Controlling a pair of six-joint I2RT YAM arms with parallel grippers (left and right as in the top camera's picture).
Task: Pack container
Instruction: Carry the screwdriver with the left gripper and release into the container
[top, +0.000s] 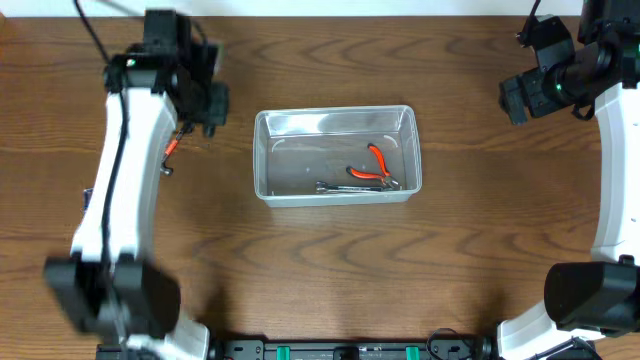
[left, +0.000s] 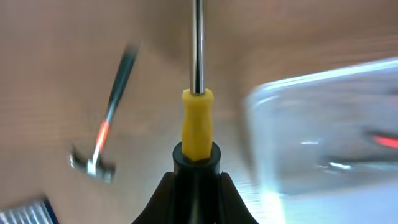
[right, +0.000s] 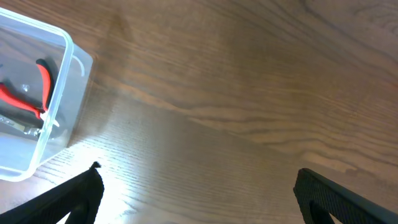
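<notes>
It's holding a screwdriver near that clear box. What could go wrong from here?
1. The left jaws pinch the screwdriver only by the end of its yellow handle, so it might tilt or slip out on the way.
2. Its long steel shaft sticks out ahead and could knock the rim of the container, shoving the bin.
3. Dropped carelessly, it may land on the pliers and wrench already inside and bounce.

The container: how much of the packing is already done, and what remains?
Done: the red-handled pliers and a small metal tool lie inside the container.
In hand: the left gripper is shut on a yellow-handled screwdriver, to the side of the container and not yet over it.
Left: a small hammer lies on the table. The right gripper is open and holds nothing.
</notes>
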